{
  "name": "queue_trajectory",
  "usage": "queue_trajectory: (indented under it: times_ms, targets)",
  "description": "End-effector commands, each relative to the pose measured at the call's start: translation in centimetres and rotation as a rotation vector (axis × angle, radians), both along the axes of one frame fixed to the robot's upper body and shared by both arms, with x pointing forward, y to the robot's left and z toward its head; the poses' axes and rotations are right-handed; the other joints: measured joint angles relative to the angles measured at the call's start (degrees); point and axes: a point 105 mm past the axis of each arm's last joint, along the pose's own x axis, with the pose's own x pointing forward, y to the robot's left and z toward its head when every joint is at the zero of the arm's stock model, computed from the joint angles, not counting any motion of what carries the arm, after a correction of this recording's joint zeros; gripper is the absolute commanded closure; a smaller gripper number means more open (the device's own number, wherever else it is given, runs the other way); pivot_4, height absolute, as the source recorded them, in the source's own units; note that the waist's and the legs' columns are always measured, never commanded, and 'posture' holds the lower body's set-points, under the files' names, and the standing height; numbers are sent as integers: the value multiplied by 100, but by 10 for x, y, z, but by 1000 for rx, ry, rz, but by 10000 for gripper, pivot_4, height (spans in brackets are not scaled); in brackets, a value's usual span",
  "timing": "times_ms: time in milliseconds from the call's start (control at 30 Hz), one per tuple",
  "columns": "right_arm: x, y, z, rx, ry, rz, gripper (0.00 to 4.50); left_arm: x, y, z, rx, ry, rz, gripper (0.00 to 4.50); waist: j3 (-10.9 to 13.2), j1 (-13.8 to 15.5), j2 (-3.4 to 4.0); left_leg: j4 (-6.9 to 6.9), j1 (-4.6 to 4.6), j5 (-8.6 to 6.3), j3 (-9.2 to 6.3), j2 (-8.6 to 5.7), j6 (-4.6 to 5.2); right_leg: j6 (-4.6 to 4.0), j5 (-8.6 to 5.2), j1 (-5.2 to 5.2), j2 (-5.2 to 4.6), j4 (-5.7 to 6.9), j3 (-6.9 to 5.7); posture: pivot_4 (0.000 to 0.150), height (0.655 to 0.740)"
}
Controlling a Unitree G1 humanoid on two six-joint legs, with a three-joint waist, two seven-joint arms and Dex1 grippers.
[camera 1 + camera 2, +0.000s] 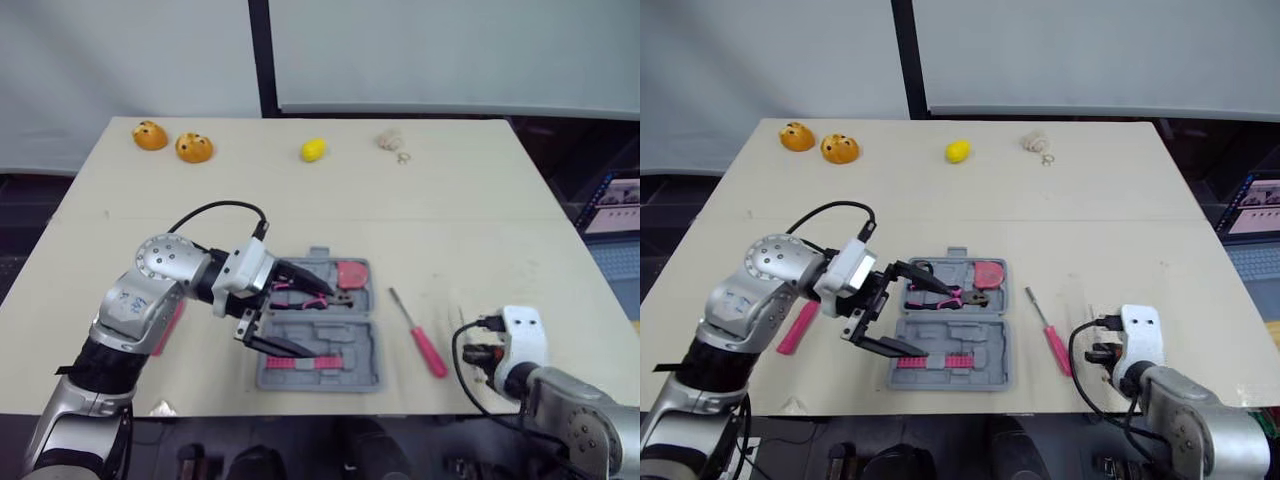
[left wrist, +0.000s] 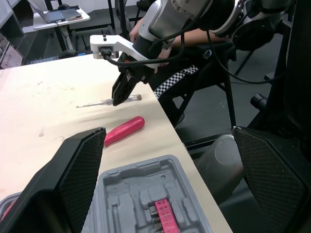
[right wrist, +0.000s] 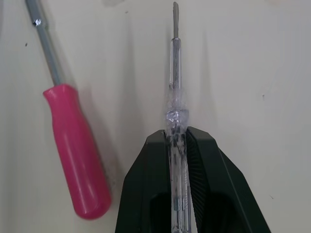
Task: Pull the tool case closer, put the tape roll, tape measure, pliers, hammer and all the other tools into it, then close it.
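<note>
Pinching the clear screwdriver (image 3: 175, 73) by its handle, the right hand (image 3: 177, 133) is closed on it low over the worktop (image 1: 450, 200), probably so it can be lifted. The pink screwdriver (image 3: 73, 155) lies just beside it. The tool case (image 1: 372, 350) sits open to that hand's left, and the left hand (image 1: 318, 322) hovers over it with its fingers spread.

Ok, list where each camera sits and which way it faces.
Both eyes: on the head, facing down at the tool case; left arm and right arm show.
Left wrist: faces across the case toward the right gripper; open left gripper frames it.
Right wrist: faces the tabletop; its gripper clamps a clear screwdriver.
All share the pink screwdriver.
</note>
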Motion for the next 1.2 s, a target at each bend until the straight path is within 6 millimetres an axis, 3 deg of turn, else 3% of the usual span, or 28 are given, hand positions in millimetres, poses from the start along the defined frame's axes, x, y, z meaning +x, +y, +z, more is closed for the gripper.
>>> queue_trajectory:
  times_ms: [33, 233, 500, 633, 800, 933, 1067, 1200]
  targets:
    - [8, -6, -3, -19, -7, 24, 44835, -2, -1, 5, -19, -31, -9, 0, 0, 5, 0, 0, -1, 0, -1, -1, 0, 0, 0, 0, 0, 0, 0, 1500, 7400]
    - [16, -13, -13, -40, 8, 44, 44835, 1, 3, 4, -20, -36, 21, 0, 0, 11, 0, -1, -2, 0, 0, 1, 0, 2, 1, 0, -1, -5, 0, 1500, 7400]
    - [17, -18, -12, -45, 1, 45, 44835, 3, 4, 4, -22, -41, 37, 0, 0, 12, 0, 0, -1, 0, 1, 3, 0, 4, 3, 1, -2, -5, 0, 1500, 7400]
    - [17, -21, 0, -51, -23, 74, 26717, 4, 5, 3, -23, -42, 44, 0, 1, 13, 1, -1, -2, 0, 1, 3, 0, 5, 3, 1, -2, -6, 0, 1500, 7400]
    - [16, -25, 37, -117, -46, 250, 1283, 7, 8, 3, -24, -48, 62, 0, 8, 13, 13, -1, -1, 0, 2, 2, 1, 6, 4, 1, -3, -8, 2, 1500, 7400]
    - [10, -11, 63, -214, -4, 662, 457, 8, 14, 1, -12, -46, 74, 0, 15, 9, 21, -3, -2, 1, 0, 1, 5, 8, 4, 1, 0, -15, 2, 1500, 7400]
    - [6, -15, 66, -399, 59, 1037, 457, 8, 20, 0, 1, -44, 92, 0, 26, 14, 2, -14, 0, 2, -11, 3, 7, 8, 4, 7, 5, -29, -7, 1500, 7400]
    - [21, -18, 66, -546, 42, 1259, 457, 8, 30, 0, 11, -29, 133, 0, 42, 6, 5, -6, -1, -1, 7, 1, 21, 13, 6, 6, -12, -35, -7, 1500, 7400]
